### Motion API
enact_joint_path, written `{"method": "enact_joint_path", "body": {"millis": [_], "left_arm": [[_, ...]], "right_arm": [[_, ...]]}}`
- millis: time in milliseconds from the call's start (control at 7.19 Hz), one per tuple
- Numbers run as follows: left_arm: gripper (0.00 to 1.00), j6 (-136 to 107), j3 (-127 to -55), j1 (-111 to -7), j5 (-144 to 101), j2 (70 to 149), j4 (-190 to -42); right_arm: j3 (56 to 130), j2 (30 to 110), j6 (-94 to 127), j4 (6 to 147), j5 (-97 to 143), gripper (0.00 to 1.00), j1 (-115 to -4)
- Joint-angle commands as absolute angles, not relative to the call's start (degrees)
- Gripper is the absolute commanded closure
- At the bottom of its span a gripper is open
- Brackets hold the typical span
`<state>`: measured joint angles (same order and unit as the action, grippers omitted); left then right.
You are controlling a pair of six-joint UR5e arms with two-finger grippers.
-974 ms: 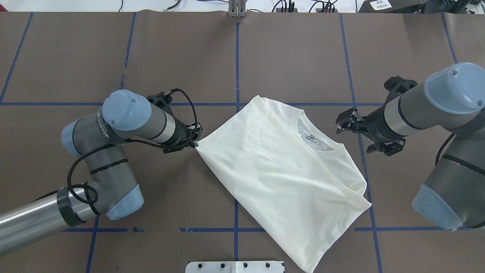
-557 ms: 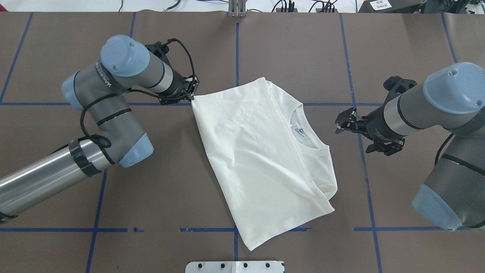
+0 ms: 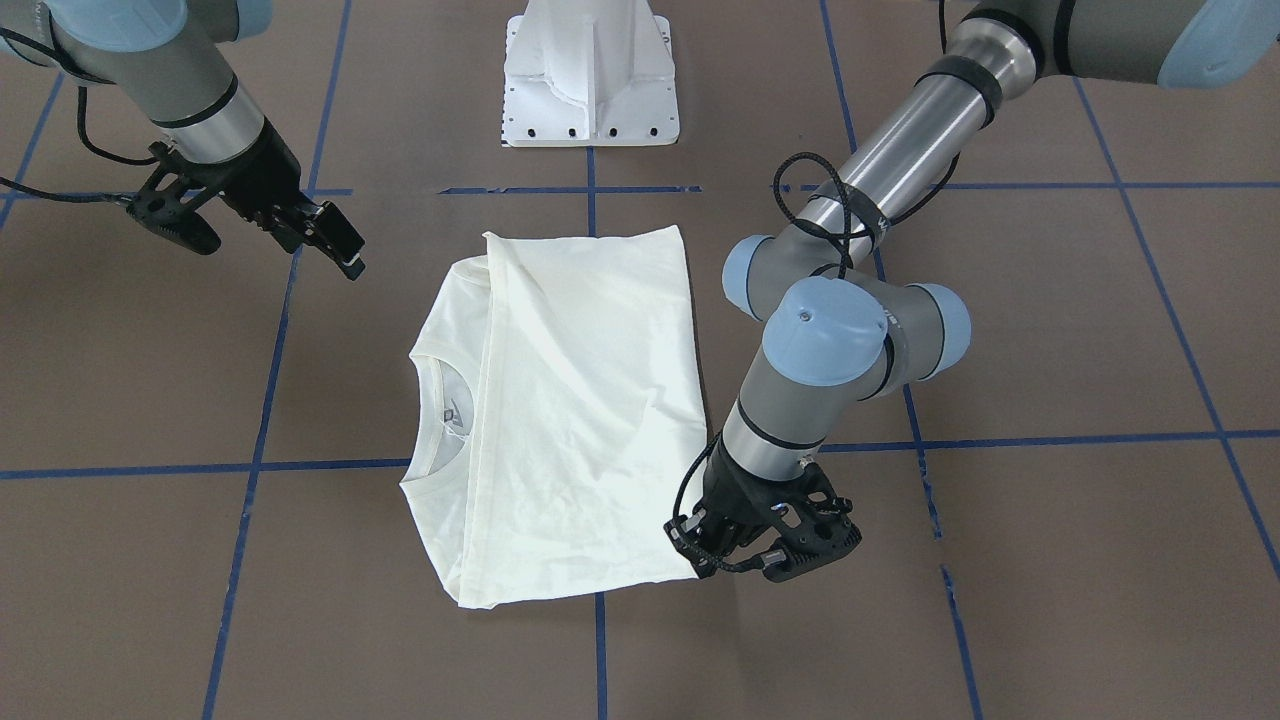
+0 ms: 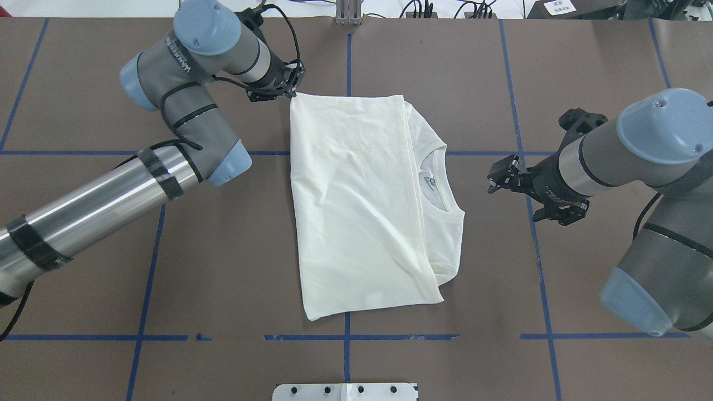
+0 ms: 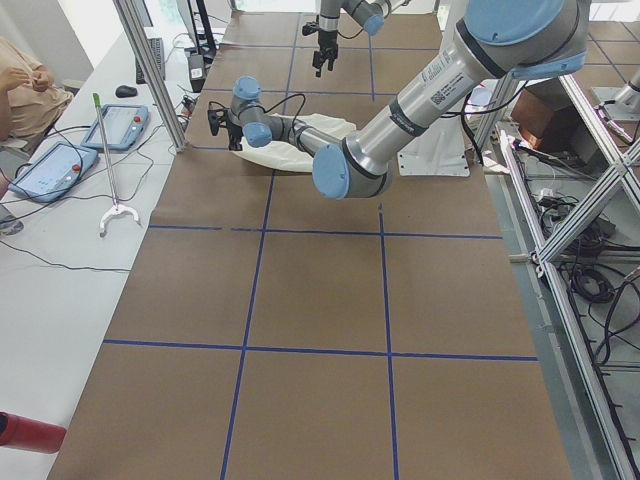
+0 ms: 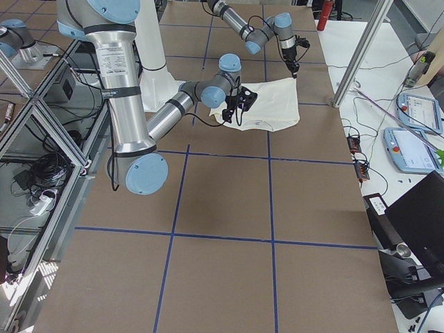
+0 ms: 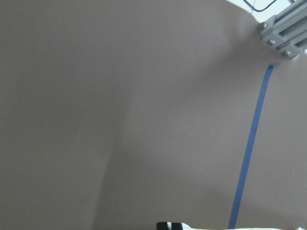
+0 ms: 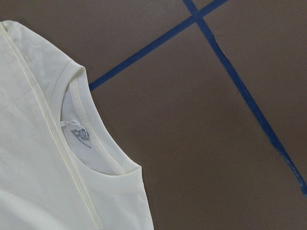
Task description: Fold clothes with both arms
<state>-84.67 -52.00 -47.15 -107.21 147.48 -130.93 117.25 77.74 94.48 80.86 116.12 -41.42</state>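
The cream-white shirt lies folded lengthwise on the brown table, with its ribbed collar toward my right. No print shows. My left gripper is shut on the shirt's far left corner, a short way above the table; it also shows in the front view. My right gripper is open and empty, hovering a short way to the right of the collar, apart from the cloth; it also shows in the front view. The right wrist view shows the collar and its label. The left wrist view shows mostly bare table.
The white pedestal base stands at the near edge. Blue tape lines grid the brown table cover. A metal post stands at the far edge. Tablets and a seated person are beyond the table's far side.
My left gripper has pulled the shirt's corner away from me toward the far edge. The shirt has swung from diagonal to square with the grid. The right gripper has barely moved.
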Motion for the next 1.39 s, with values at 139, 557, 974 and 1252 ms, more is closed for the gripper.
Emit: {"method": "enact_joint_path", "body": {"millis": [139,557,974,1252], "left_arm": [[0.5,-85.5,-66.0,-47.3,-112.6,142.5,-126.7],[0.5,-85.5,-82.2,-47.4,-114.1,131.7,-125.4],[0.5,-85.5,-84.2,-47.3,-114.1,130.9,-123.5],[0.5,-85.5,-84.2,-47.4,-114.1,130.9,-123.4]], "right_arm": [[112.5,70.3,95.1,80.9,107.4,0.0,-35.6],[105.3,62.8,100.6,80.9,100.9,0.0,-27.4],[103.8,62.8,100.8,80.9,99.4,0.01,-23.7],[103.4,62.8,103.1,80.9,99.5,0.3,-22.1]]}}
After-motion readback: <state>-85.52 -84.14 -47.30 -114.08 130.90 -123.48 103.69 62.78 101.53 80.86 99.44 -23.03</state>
